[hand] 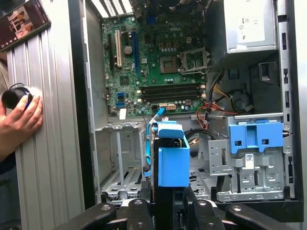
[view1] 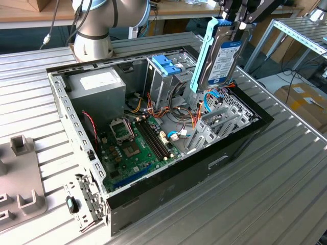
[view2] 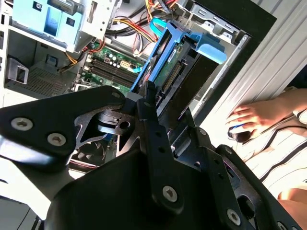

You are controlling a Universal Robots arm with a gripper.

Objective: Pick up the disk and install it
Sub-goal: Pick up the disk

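Note:
The disk (view1: 220, 57), a silver drive with a white-and-blue label in a light blue carrier rail, hangs on edge above the open computer case (view1: 240, 143), over the end at the exterior view's right. My gripper (view1: 236, 23) is shut on its upper edge from above. In the second wrist view the black gripper (view2: 144, 98) clamps the disk (view2: 175, 67), whose blue rail points down toward the case. In the first wrist view the disk's blue carrier (hand: 171, 155) sits between the fingers (hand: 136, 211), above an empty metal bay (hand: 120, 158).
A tall drive cage topped by a blue bracket (view1: 166, 64) stands beside the bay, with loose cables (view1: 176, 122), the motherboard (view1: 135, 145) and the power supply (view1: 97, 84) inside. A person's hand (hand: 19, 120) rests on the table by the case. A grey fixture (view1: 20, 178) lies at the exterior view's left.

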